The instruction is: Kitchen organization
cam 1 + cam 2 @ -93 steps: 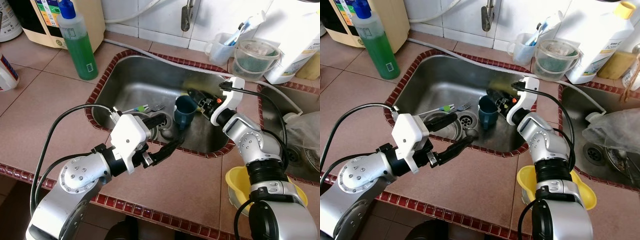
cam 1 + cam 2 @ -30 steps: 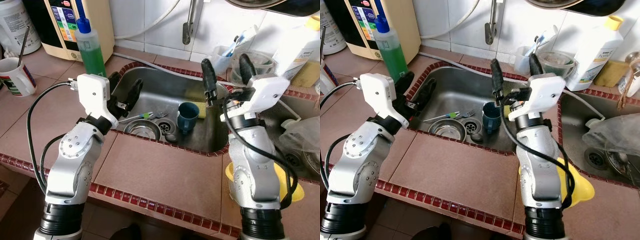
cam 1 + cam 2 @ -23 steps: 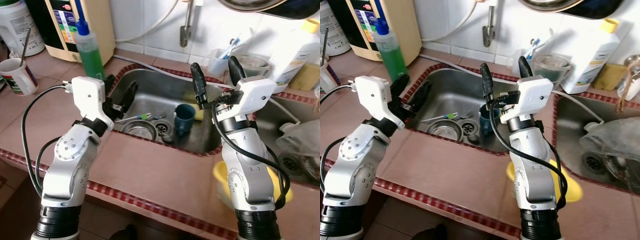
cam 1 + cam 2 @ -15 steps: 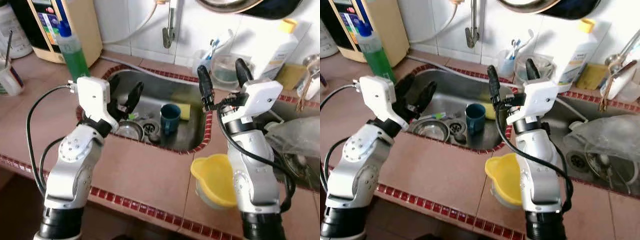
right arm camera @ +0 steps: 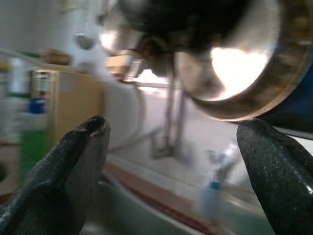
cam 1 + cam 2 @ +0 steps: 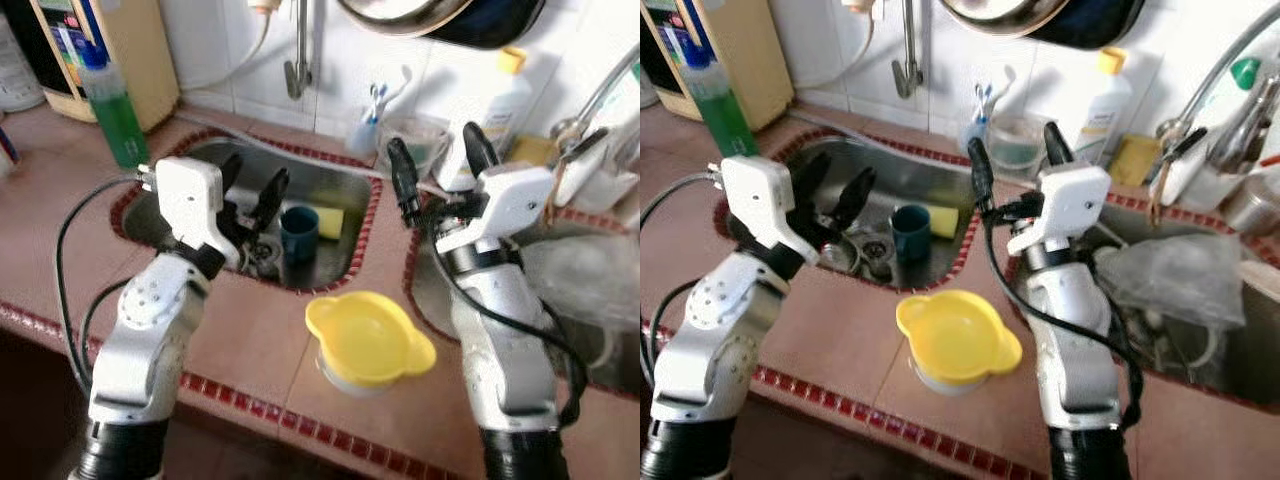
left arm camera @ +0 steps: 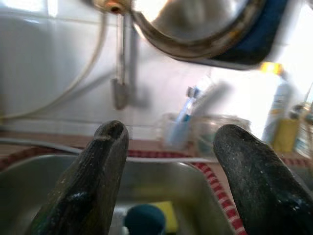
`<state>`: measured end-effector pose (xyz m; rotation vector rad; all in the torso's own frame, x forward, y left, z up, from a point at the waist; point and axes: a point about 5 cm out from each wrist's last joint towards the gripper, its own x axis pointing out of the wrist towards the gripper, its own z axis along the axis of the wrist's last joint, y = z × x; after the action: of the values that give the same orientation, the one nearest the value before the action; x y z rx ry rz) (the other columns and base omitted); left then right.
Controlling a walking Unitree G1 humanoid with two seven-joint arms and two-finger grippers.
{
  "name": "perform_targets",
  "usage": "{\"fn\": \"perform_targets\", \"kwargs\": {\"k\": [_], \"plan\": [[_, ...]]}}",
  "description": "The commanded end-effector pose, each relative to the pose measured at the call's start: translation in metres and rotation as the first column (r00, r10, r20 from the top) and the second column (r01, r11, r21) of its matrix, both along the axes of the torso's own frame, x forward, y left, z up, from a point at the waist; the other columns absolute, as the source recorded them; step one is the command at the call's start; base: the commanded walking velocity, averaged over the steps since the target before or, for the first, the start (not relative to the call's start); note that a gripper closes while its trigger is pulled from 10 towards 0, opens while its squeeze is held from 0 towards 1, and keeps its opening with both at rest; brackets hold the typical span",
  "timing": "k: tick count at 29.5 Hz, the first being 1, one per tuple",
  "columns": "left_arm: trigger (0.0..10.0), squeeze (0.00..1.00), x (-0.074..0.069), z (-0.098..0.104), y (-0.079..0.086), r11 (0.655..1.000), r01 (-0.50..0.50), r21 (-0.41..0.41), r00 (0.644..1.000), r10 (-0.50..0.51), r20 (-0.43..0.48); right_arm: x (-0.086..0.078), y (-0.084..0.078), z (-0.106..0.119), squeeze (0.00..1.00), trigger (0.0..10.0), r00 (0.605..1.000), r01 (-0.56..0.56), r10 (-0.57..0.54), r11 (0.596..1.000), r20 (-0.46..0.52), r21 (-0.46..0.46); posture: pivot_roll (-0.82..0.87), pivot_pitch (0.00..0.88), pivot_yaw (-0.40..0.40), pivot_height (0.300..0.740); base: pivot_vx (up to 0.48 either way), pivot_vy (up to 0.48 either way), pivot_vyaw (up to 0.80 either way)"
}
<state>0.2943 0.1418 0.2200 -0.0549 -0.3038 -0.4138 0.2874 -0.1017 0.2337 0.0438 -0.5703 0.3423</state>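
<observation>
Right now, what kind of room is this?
Most likely a home kitchen: a steel sink set in a tiled counter, a tap on the wall above it, green dish soap beside.

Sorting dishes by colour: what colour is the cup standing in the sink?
Dark blue cup, clearest in the left eye view.

1. Our arms are silver, with rounded jointed shells and small screws.
2. White boxy wrist housings sit behind the left gripper and right gripper.
3. Our fingers are long and black.
4. Black cables loop alongside.
</observation>
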Motion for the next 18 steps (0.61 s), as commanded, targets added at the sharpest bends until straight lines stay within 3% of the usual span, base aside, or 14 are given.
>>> {"fn": "perform_targets", "kwargs": {"k": [1, 9, 13, 18], "plan": [[10.0, 0.0, -0.002, 0.002, -0.003, 0.999, 0.024, -0.027, 1.0, -0.024, -0.001, -0.001, -0.006, 0.003, 0.0, 10.0, 1.0, 0.011, -0.011, 1.0, 0.013, -0.006, -0.05, 0.1, -0.042, 0.74, 0.0, 0.0, 0.0], [10.0, 0.0, -0.011, -0.007, 0.0, 0.999, 0.029, 0.022, 0.999, -0.029, -0.022, -0.009, -0.007, -0.01, 0.0, 10.0, 0.999, -0.015, 0.015, 1.0, -0.048, -0.012, -0.05, 0.106, -0.049, 0.74, 0.0, 0.0, 0.0], [10.0, 0.0, -0.025, -0.015, 0.004, 0.992, 0.076, 0.1, 0.996, -0.072, -0.045, -0.02, -0.008, -0.024, 0.0, 10.0, 0.994, -0.042, 0.037, 0.998, -0.098, -0.043, -0.06, 0.121, -0.05, 0.74, 0.0, 0.0, 0.0], [10.0, 0.0, -0.037, -0.018, 0.007, 0.985, 0.135, 0.111, 0.989, -0.128, -0.069, -0.031, -0.01, -0.036, 0.0, 10.0, 0.987, -0.075, 0.065, 0.995, -0.148, -0.066, -0.06, 0.135, -0.05, 0.74, 0.0, 0.0, 0.0]]}}
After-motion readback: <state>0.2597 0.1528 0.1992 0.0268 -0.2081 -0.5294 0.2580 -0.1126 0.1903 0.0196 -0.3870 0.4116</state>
